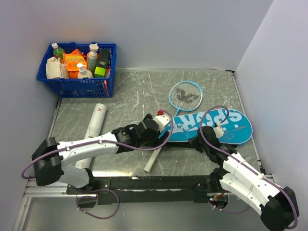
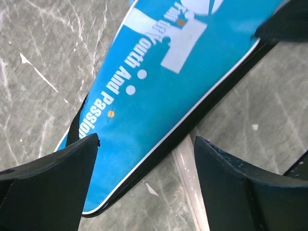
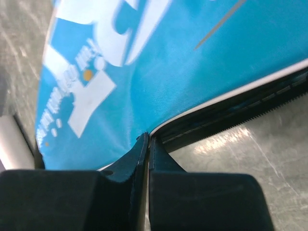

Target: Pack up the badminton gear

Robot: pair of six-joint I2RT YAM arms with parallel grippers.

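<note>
Bare tabletop (image 1: pixel 139 91) lies open between the blue basket (image 1: pixel 77 87) in the far-left corner and the racket (image 1: pixel 185 95) head right of centre; passage there is unobstructed. The white tube (image 1: pixel 96 118) lies lengthwise along the left side, crossed near its near end by the left arm (image 1: pixel 91 144), which spans the near-left ground diagonally. The teal cover (image 1: pixel 226 126) fills the right side close to the right wall (image 1: pixel 274 96), and the right arm (image 1: pixel 240 173) occupies the near-right corner. Between the spread fingers of the left gripper (image 2: pixel 147 183) lies the cover's narrow end.
</note>
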